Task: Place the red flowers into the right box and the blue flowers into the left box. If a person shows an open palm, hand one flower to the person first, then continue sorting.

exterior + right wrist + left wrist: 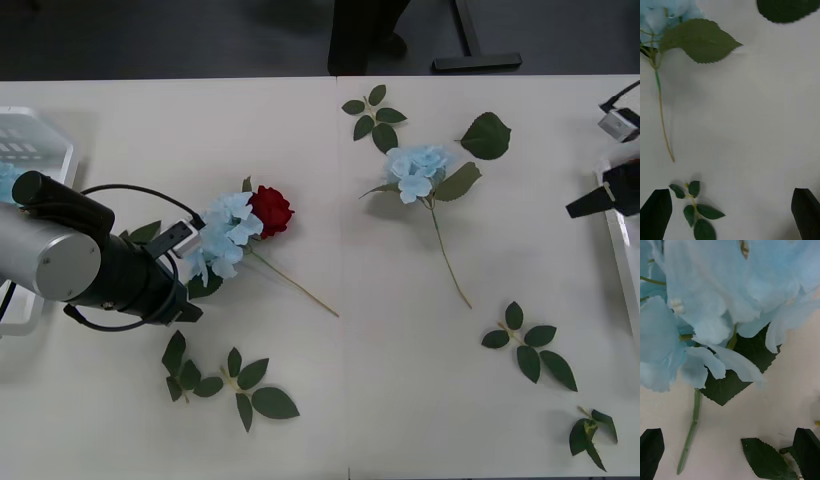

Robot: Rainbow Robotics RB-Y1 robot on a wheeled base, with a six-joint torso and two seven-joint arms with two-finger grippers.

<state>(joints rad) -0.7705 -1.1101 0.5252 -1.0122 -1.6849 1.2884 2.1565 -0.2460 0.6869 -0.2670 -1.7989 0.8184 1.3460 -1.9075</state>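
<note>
Black-fingered left end effector hovers spread wide over a blue flower; right end effector likewise wide.

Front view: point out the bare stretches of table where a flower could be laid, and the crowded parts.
Free: the near middle between the red rose's stem and the lone blue hydrangea's stem; also the right-hand strip beyond both. Crowded: around the left claw, where a blue hydrangea touches the rose above leaf sprigs.
</note>
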